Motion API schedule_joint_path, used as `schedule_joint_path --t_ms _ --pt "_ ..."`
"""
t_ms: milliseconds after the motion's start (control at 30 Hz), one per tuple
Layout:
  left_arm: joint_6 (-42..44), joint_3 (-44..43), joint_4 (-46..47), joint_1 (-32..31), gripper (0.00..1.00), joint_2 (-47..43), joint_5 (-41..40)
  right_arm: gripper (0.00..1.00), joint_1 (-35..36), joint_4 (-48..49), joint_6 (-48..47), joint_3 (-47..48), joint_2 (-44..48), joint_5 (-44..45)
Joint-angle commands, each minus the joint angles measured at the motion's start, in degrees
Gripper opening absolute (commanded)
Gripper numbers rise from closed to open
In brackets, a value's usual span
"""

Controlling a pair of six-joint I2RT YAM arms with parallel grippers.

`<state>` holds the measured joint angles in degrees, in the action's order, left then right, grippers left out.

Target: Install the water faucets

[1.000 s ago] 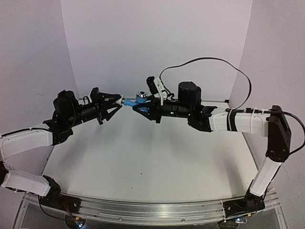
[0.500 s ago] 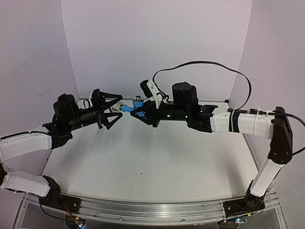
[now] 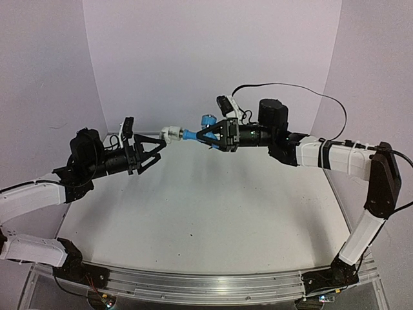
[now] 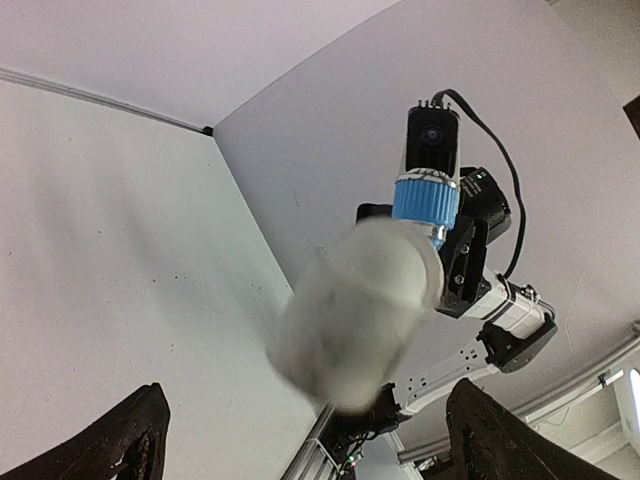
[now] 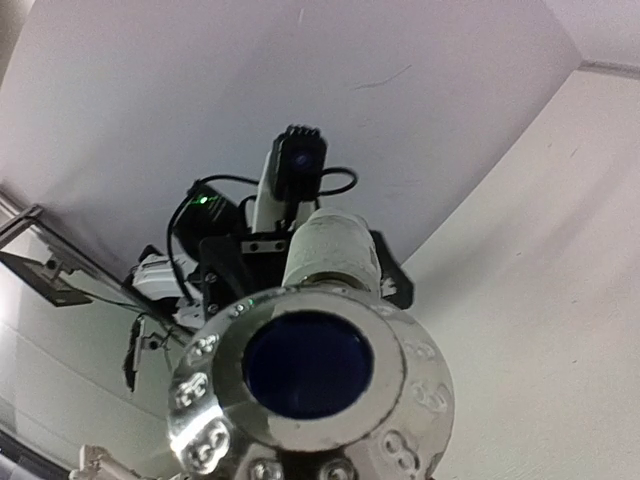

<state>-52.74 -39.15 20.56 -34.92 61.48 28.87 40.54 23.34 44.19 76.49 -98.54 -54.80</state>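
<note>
The blue tap of the water faucets hangs in the air above the back of the table, its round knob pointing up. The white fitting sits on its left end. My right gripper is shut on the blue tap's body. My left gripper stands wide open just left of the white fitting, not touching it. In the left wrist view the white fitting is blurred and close, between and beyond my dark fingertips. The right wrist view is filled by the tap's shiny round end.
The white table lies below both arms, with white walls behind and on both sides. A black cable loops above the right arm. An aluminium rail runs along the near edge.
My left gripper has opened and let go of the white fitting. My right gripper has carried the tap, with the fitting on it, up and to the right.
</note>
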Motion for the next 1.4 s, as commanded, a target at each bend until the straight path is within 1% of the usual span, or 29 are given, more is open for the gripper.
schedule_joint_path --t_ms 0,200,267,367,433,500,567,633,867,967,1033,1067,1133,1200,1267,1367 --pt "6.93 -6.91 0.36 0.11 1.0 1.82 8.55 0.0 0.68 10.01 10.89 0.12 2.37 -9.46" --pt "8.55 -8.96 0.45 0.11 0.98 2.43 19.31 0.0 0.74 13.84 16.53 0.89 -0.09 -12.69" --pt "8.37 -9.63 0.45 0.11 0.95 2.37 20.46 0.0 0.76 16.48 18.96 0.86 -0.95 -13.64" --pt "6.83 -10.83 0.45 0.11 0.85 3.49 21.54 0.0 0.78 19.23 21.55 1.01 -2.44 -14.81" --pt "5.73 -11.94 0.45 0.11 0.76 4.76 21.99 0.0 0.93 20.43 22.74 1.22 -3.4 -15.54" --pt "4.22 -12.91 0.44 0.1 0.71 5.94 22.11 0.0 1.11 21.01 23.18 1.45 -4.13 -16.24" --pt "3.49 -13.73 0.45 0.11 0.73 6.97 22.76 0.0 1.2 21.3 23.23 1.56 -4.66 -16.59" --pt "3.1 -14.17 0.45 0.11 0.71 7.17 23.18 0.0 1.2 21.47 23.05 1.41 -4.97 -16.73" --pt "1.54 -13.49 0.37 0.11 0.36 7.0 23.37 0.0 1.2 21.65 21.71 1.55 -5.86 -15.22" --pt "0.4 -12.98 0.27 0.09 0.23 6.95 22.69 0.0 1.2 21.66 20.8 1.9 -6.37 -15.21" --pt "-1.6 -13.09 0.28 0.11 0.09 7.56 22.24 0.0 1.2 21.58 19.09 1.83 -6.34 -15.15" --pt "-2.85 -13.24 0.3 0.11 0.04 7.99 22.25 0.0 1.24 21.24 17.54 1.8 -6.2 -14.93" --pt "-6.18 -13.44 0.27 0.07 0.0 9.25 22.02 0.0 1.37 18.35 10.18 1.62 -5.38 -13.78" --pt "-9.08 -13.35 0.27 -0.14 0.0 10.53 21.9 0.0 1.97 10.64 0.46 1.86 -4.1 -11.06" --pt "-11.36 -13.02 0.37 -0.48 0.0 11.08 21.94 0.0 3.03 1.54 -12.67 2.43 -2.27 -7.08" --pt "-13.76 -12.52 1.14 -0.89 0.0 11.2 23.1 0.0 5.45 -8.41 -28.24 4.36 -0.61 -1.63"
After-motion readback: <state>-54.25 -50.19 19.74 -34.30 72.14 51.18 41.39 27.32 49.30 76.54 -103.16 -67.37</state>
